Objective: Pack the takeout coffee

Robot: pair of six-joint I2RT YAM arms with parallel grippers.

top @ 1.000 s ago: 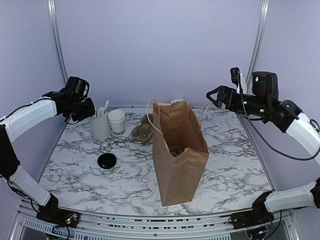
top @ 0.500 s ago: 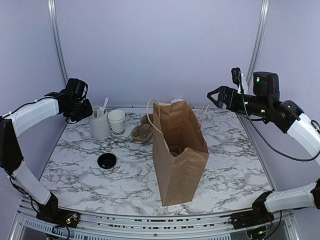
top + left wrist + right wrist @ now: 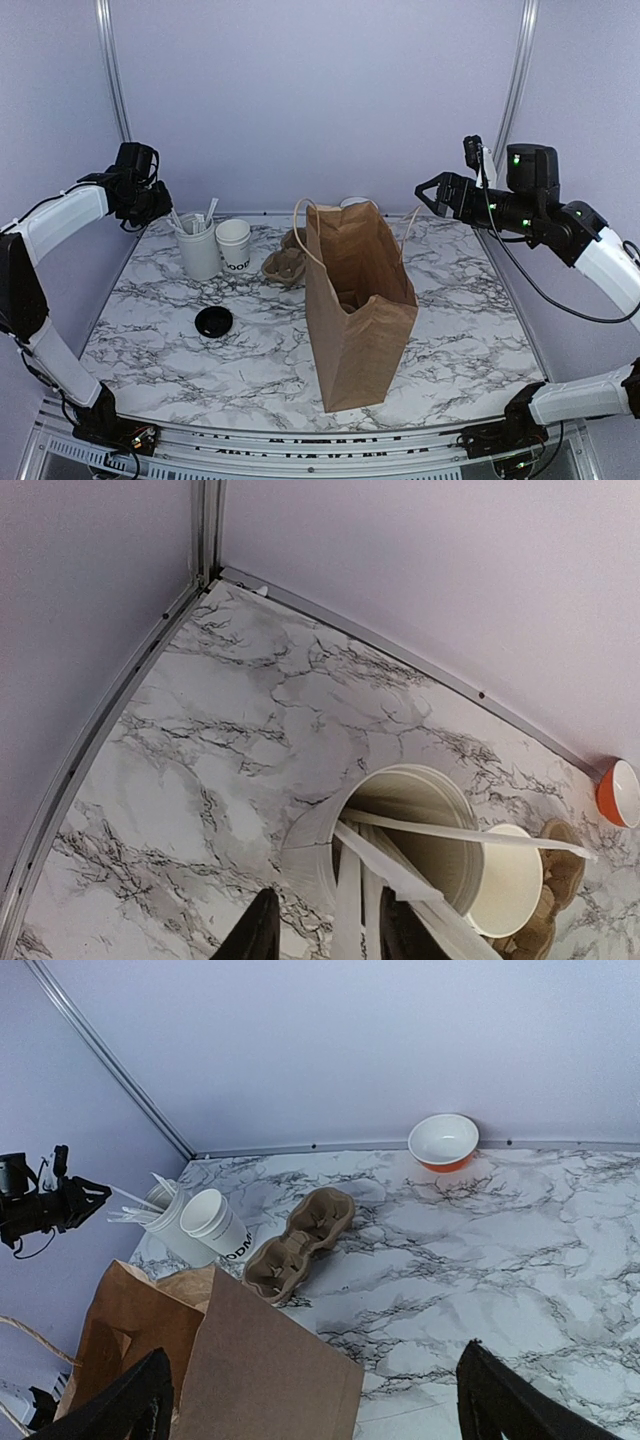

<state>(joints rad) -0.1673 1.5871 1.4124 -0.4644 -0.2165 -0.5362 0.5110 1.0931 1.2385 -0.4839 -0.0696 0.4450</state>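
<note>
Looks barely started. Lower left: black lid (image 3: pixel 213 321) loose on marble. Centre: paper bag (image 3: pixel 360 300) standing open. Behind, left: takeout coffee cup (image 3: pixel 234 243) uncapped, just beside stick canister (image 3: pixel 198 252). Upper corners: left gripper (image 3: pixel 325 930) narrowly parted, right gripper (image 3: pixel 425 195) spread wide, both empty. Left to do, apparently: capping, bagging.

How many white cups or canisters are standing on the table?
2. The taller canister holding white sticks stands at the back left. The lettered coffee cup stands just to its right, without a lid. The paper bag may hide more behind or inside it.
</note>
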